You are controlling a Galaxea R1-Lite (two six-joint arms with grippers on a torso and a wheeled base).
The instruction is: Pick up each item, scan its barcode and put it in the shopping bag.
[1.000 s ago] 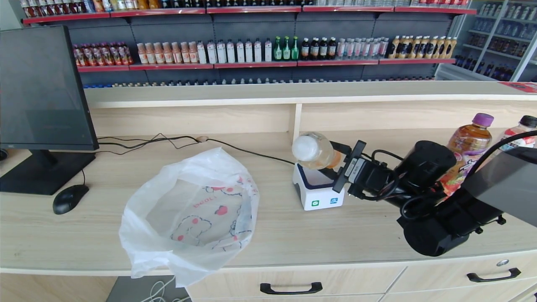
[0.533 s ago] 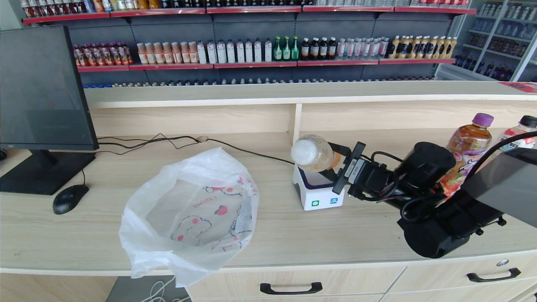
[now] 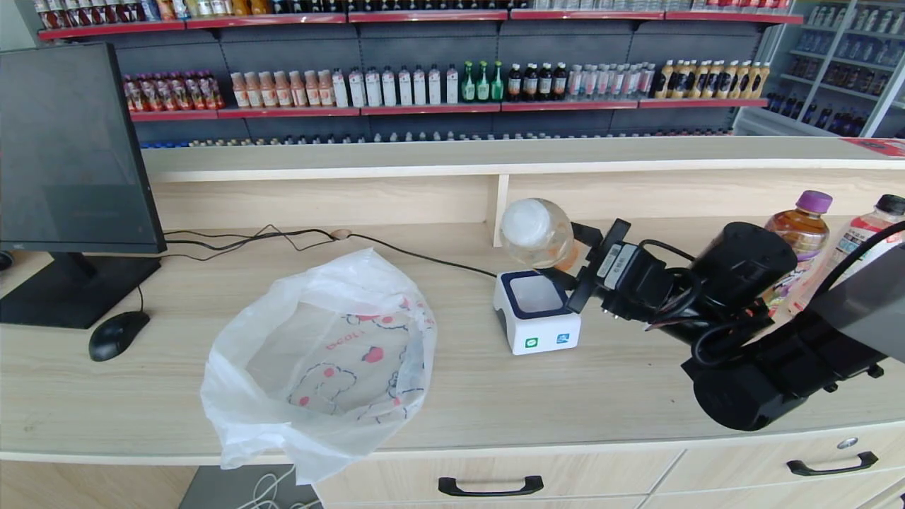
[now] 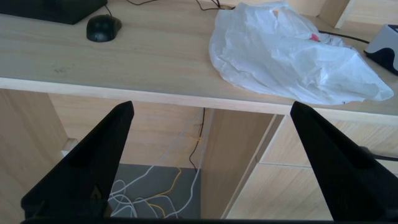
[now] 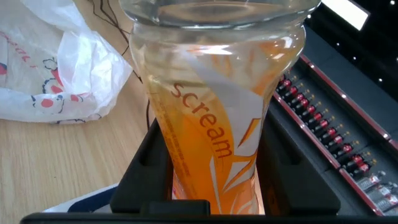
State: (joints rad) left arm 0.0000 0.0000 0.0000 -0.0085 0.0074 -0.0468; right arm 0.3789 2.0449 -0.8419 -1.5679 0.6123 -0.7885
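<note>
A clear bottle [image 3: 536, 232] with an orange label lies on its side in the air, its white cap turned toward me. My right gripper [image 3: 571, 256] is shut on the bottle's waist, just above and behind the white barcode scanner [image 3: 537, 324]. In the right wrist view the bottle [image 5: 217, 93] stands between the black fingers [image 5: 144, 167], with the shopping bag [image 5: 56, 68] beyond. The white shopping bag [image 3: 325, 360] with red prints lies open on the counter to the scanner's left. My left gripper [image 4: 205, 162] hangs open below the counter's front edge, with the bag [image 4: 292, 50] above it.
A monitor [image 3: 71, 148] and a mouse [image 3: 117, 334] stand at the far left. A cable [image 3: 417, 256] runs behind the bag to the scanner. Two upright drink bottles [image 3: 802, 237] [image 3: 866, 230] wait at the far right, behind my right arm. Drawers [image 3: 488, 481] lie under the counter.
My right gripper has lifted the bottle up and slightly to the right, off the scanner's top, which now shows uncovered. The bag and the left arm have not moved.
</note>
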